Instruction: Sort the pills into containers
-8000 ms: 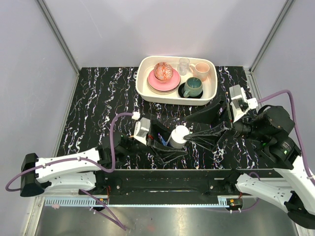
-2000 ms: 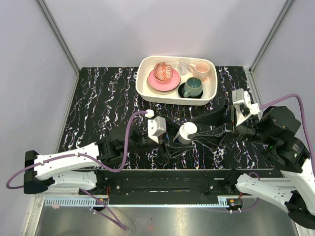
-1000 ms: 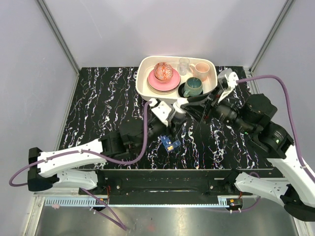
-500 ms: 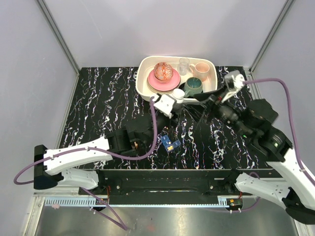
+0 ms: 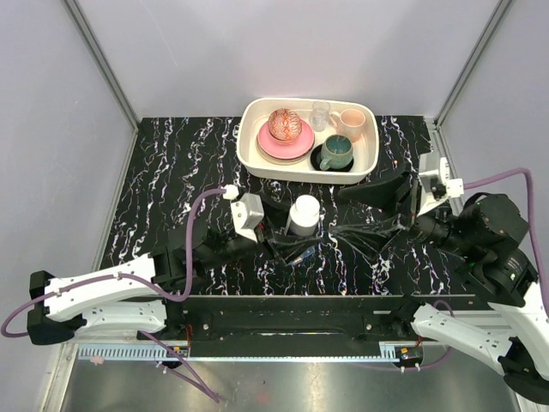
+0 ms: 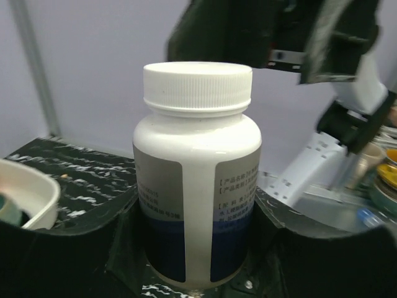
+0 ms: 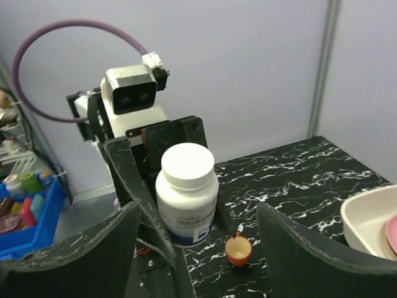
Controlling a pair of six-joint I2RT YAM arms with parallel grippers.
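Left gripper (image 6: 195, 231) is clamped partway shut on the upright white bottle (image 6: 197, 155), I'd guess bracing it so the wide-open, empty right gripper (image 7: 189, 248) can unscrew the cap (image 6: 197, 87); orange cup (image 7: 238, 250) sits just beside it, blue pill box is only partly visible, and the label (image 6: 239, 208) has Chinese print too tiny to read.

robotics lab test cell: grey panel walls (image 5: 51, 129) on aluminium posts (image 5: 101, 60) enclose a black marbled tabletop (image 5: 171, 172).

White bottle (image 5: 304, 213) back from tray (image 5: 274, 170) to mid-table (image 5: 171, 172); right fingers (image 7: 304, 254) spread, withdrawn.
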